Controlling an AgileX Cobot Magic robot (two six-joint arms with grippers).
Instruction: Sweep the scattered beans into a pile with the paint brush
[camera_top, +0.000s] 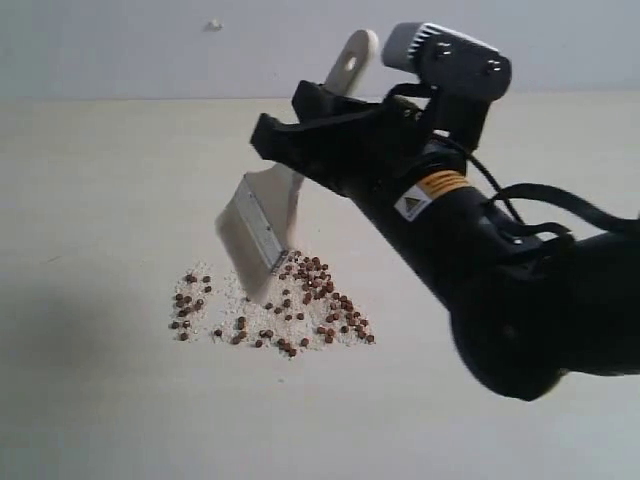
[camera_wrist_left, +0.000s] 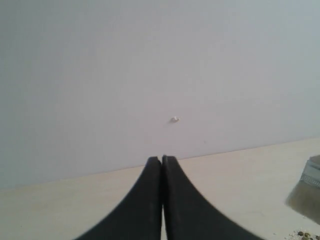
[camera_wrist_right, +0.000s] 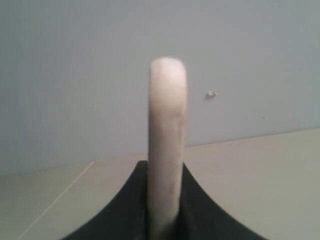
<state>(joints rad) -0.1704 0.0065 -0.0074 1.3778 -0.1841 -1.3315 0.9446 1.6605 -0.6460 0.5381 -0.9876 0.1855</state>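
Pale grey-white wall, smooth and bare, stands behind a matte cream table. Across the right of the exterior view reaches the right arm, glossy black and rounded, with a black cable looping off it and a grey, boxy camera on its wrist. The right gripper has black tapered fingers clamped on the flat sides of the brush handle, the jaws parted only by the wood's thickness. The right wrist view shows the pale rounded handle edge standing up between them. The left gripper, two black curved fingers, is pressed together with nothing between. The brush is wide and flat, with a pale wooden handle with a hole near its rounded end, a silver metal ferrule and off-white bristles. It hangs tilted below the right gripper, bristle tips in the air above the pile, a loose, flat patch rather than a heap. The beans, tiny, round and reddish-brown, lie thickest just right of the bristles and thin out leftward, mixed with fine whitish crumbs. A yellow-orange label on the arm bears a warning triangle; its writing is too small to read. A small white speck sits on the wall.
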